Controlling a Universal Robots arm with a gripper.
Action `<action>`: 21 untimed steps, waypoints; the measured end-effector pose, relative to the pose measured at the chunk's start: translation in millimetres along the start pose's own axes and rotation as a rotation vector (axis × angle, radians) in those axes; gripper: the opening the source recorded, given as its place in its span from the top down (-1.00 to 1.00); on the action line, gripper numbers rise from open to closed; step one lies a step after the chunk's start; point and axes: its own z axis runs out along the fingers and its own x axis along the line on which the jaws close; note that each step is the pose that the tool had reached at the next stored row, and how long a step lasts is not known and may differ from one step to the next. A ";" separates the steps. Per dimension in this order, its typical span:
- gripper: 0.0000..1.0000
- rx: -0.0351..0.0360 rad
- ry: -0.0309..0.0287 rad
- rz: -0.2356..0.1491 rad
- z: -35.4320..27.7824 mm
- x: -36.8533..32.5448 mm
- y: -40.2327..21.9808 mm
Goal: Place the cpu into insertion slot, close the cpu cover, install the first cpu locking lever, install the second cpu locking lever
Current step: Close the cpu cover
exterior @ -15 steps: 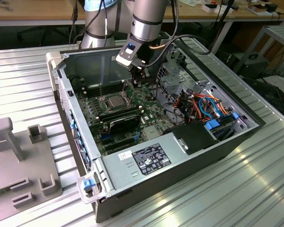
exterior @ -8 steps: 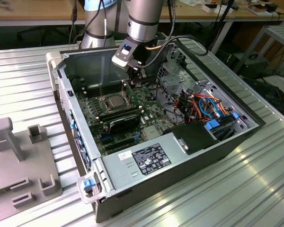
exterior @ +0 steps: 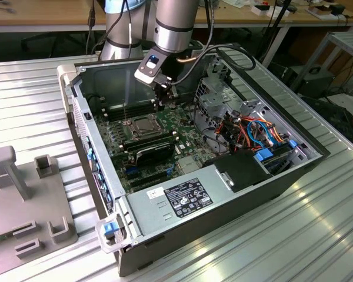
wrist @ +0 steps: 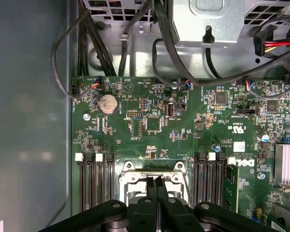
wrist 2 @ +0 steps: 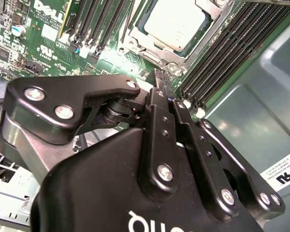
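Second wrist view shows the hand (wrist 2: 160,78) with its two fingers pressed together and nothing visible between them. The tips sit just off one corner of the socket (wrist 2: 144,21). The chip (wrist 2: 176,21) lies flat in that socket, silver top up, and the cover frame (wrist 2: 154,53) seems to be down around it. From the fingertips the chip lies straight ahead and a little lower, between the two banks of memory slots (wrist 2: 222,48). The hand is near the chip but not touching it.
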 end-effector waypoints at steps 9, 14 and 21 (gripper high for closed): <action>0.79 0.0000 -0.0001 0.000 0.0 0.0 -0.2; 0.79 0.0000 0.0000 0.000 -0.1 0.1 -15.0; 0.79 0.0000 0.0004 0.000 -0.2 0.2 -24.5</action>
